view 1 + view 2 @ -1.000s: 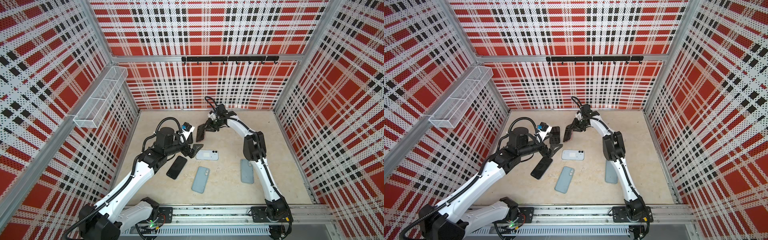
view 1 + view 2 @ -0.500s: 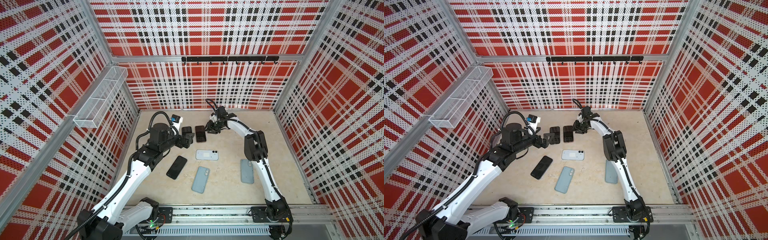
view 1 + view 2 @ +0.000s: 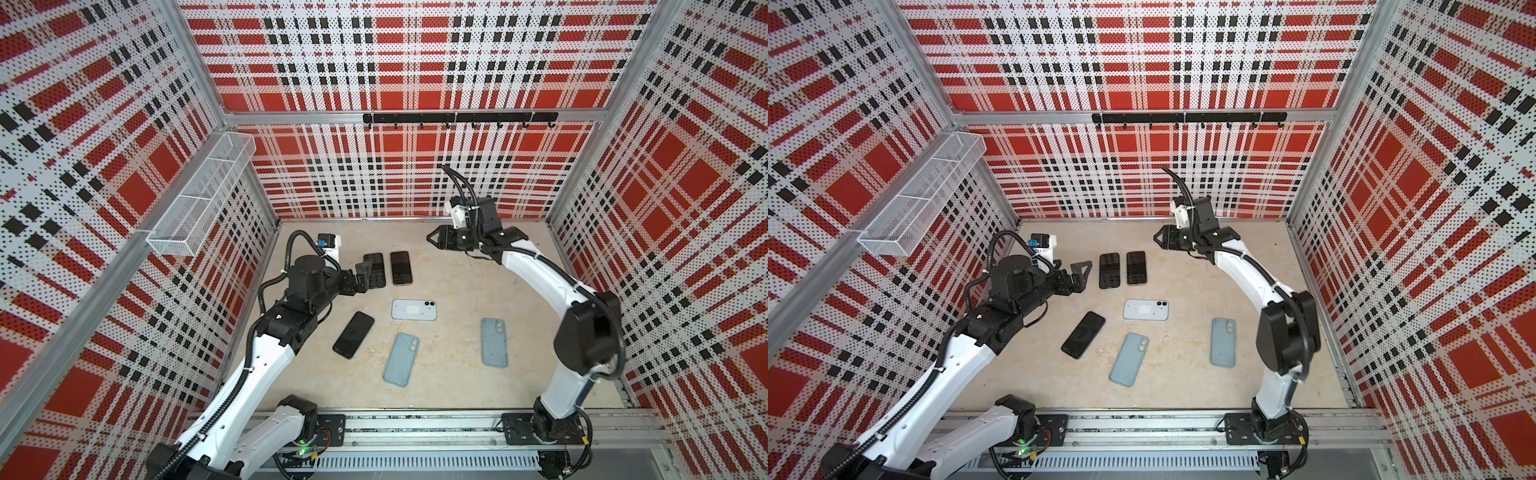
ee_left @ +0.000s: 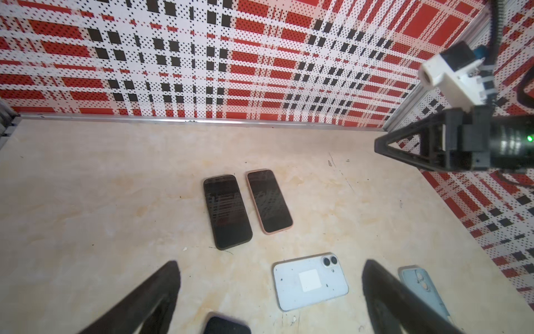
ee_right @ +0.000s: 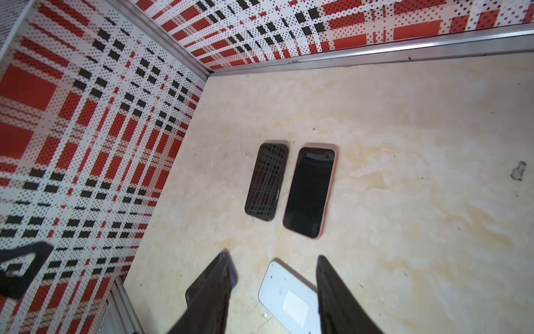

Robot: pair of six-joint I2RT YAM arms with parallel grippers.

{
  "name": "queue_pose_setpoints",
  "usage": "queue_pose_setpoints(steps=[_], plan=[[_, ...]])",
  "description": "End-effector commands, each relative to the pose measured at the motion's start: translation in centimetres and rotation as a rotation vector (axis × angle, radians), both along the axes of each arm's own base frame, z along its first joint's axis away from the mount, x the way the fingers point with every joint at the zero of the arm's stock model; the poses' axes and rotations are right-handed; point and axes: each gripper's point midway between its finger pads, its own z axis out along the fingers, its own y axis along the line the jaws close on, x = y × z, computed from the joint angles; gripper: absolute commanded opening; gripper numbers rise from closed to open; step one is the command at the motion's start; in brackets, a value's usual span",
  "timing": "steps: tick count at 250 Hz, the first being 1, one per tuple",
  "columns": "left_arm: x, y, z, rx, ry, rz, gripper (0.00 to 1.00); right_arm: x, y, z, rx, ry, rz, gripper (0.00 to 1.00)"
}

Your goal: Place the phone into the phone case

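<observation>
Pink-cased phone [image 3: 401, 268] and black-cased phone [image 3: 1109, 270] lie screen-up, side by side, long axes toward the rear wall [image 3: 395, 166]; left claw [image 4: 270, 264] spread wide; right claw [image 5: 272, 256] spread, empty.

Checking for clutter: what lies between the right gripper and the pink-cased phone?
Nothing; only bare tabletop separates the right gripper from the pink-cased phone, as both top views show.

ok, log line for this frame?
left gripper: open, empty | right gripper: open, empty, aloft | pink-cased phone: flat, beside black-cased phone
</observation>
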Motion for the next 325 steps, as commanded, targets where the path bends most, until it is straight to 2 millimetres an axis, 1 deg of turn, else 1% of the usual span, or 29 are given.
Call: queue_pose_setpoints(steps=[1,19,36,53,85,97,107,108,121,139,161,172,203,219,230,239,253,267,301,325], plan=[[-1.2,-1.3,-1.5,-0.097,0.171,-0.021,1.00,-1.3,-1.7,-0.6,-0.031,-0.065,-0.036,0.51],[-2.3,-2.1,-3.1,-0.140,0.272,-0.017,1.00,-2.6,-2.7,-0.2,-0.027,-0.066,-0.063,0.55],[-3.3,-2.3,-4.8,-0.151,0.378,0.014,0.99,-3.9,-2.8,-0.2,-0.004,-0.038,-0.062,0.57],[-4.3,-3.0,-6.8,-0.166,0.472,0.021,0.99,-5.2,-2.9,-1.2,0.024,0.029,-0.074,0.58],[-5.7,-4.5,-10.5,-0.220,0.650,0.019,0.99,-7.9,-2.9,-3.9,0.081,0.181,-0.102,0.59],[-5.6,-5.2,-11.3,-0.235,0.670,-0.007,1.00,-8.8,-2.9,-4.8,0.085,0.213,-0.117,0.59],[-5.5,-5.3,-12.3,-0.226,0.687,-0.001,0.99,-9.4,-2.8,-5.3,0.079,0.219,-0.122,0.60],[-5.4,-5.4,-12.4,-0.223,0.687,-0.001,0.99,-9.5,-2.8,-5.7,0.075,0.224,-0.123,0.60],[-5.0,-6.0,-13.4,-0.219,0.690,-0.028,1.00,-10.3,-2.9,-6.7,0.054,0.231,-0.143,0.64],[-4.6,-6.3,-15.2,-0.196,0.726,-0.036,0.99,-10.9,-2.8,-8.1,0.047,0.221,-0.159,0.69],[-4.0,-7.3,-17.0,-0.178,0.756,-0.083,0.99,-11.4,-3.0,-10.1,0.053,0.240,-0.201,0.71],[-3.4,-7.7,-17.5,-0.190,0.757,-0.094,0.99,-11.6,-3.3,-11.2,0.068,0.269,-0.238,0.72],[-1.8,-9.0,-17.4,-0.225,0.742,-0.138,1.00,-12.1,-3.0,-13.2,0.085,0.361,-0.264,0.72],[-1.1,-9.2,-17.7,-0.212,0.736,-0.154,0.99,-12.1,-2.9,-14.1,0.074,0.387,-0.264,0.72],[-0.7,-9.0,-18.4,-0.186,0.736,-0.153,0.99,-12.1,-2.8,-14.8,0.069,0.407,-0.270,0.73],[-0.4,-8.5,-19.0,-0.168,0.749,-0.130,0.98,-12.0,-2.5,-15.0,0.074,0.413,-0.260,0.73],[0.1,-8.4,-19.5,-0.182,0.762,-0.131,0.98,-11.8,-2.3,-15.7,0.077,0.438,-0.266,0.72],[0.4,-8.2,-20.1,-0.198,0.783,-0.123,0.97,-11.6,-1.6,-15.9,0.099,0.444,-0.245,0.72],[1.1,-8.9,-21.0,-0.197,0.808,-0.153,0.95,-11.1,-0.8,-17.1,0.111,0.462,-0.231,0.73],[1.4,-9.4,-21.6,-0.163,0.818,-0.159,0.89,-10.9,-0.4,-17.7,0.107,0.479,-0.217,0.72]])
